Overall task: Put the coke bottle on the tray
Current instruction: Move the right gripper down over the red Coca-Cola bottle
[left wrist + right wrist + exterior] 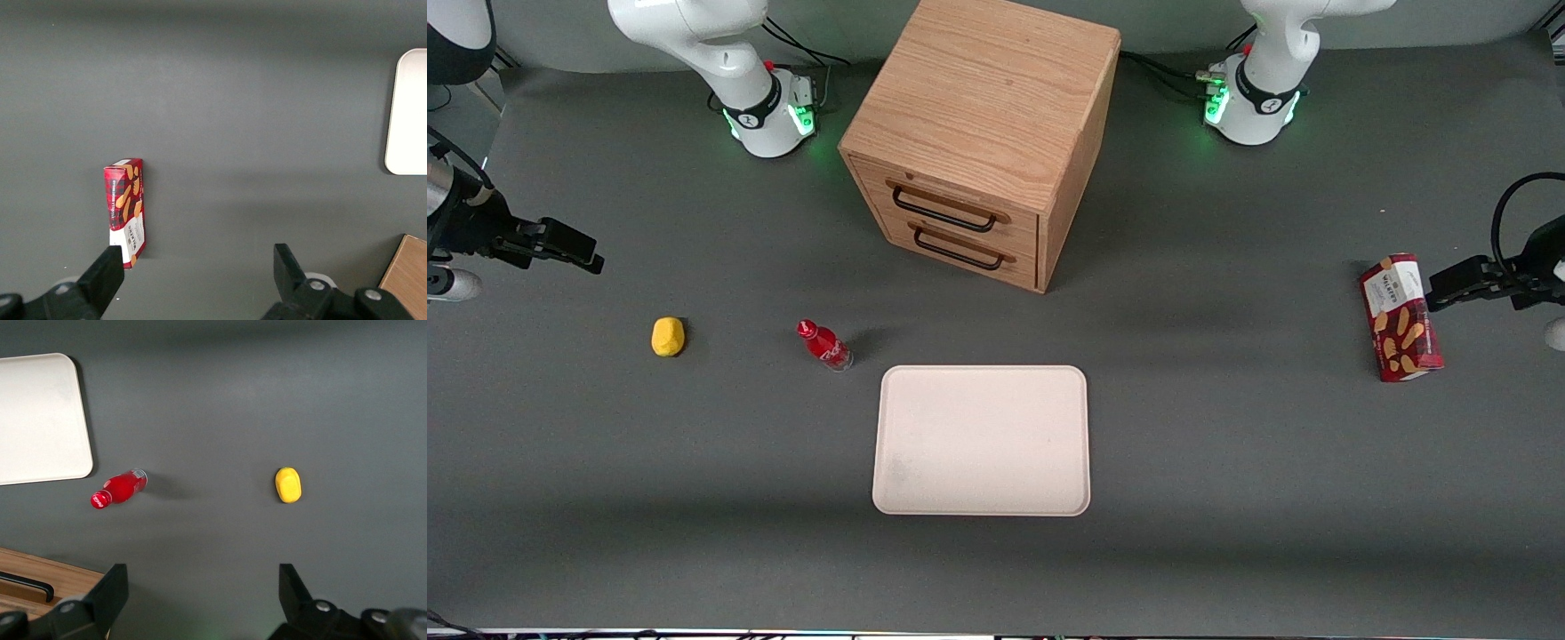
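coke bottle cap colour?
Red, matching the coke bottle body; clearest in the right wrist view. Tool open, away from it.

Dark grey bench under even overhead light.
A wooden cabinet with 2 drawers and black handles stands mid-bench, turned at an angle, casting a soft shadow; broad faint shadow bands cross the matte bench.

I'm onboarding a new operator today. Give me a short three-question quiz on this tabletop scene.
1. True or false: the coke bottle already stands on the tray.
2. Which lies nearest the bottle? A) snack box B) yellow object C) tray
3. Fill in: the gripper hangs at the working arm's end of the table with its fingers ____.

Key: 1 false, it stands on the table beside the tray. 2 C. 3 open.
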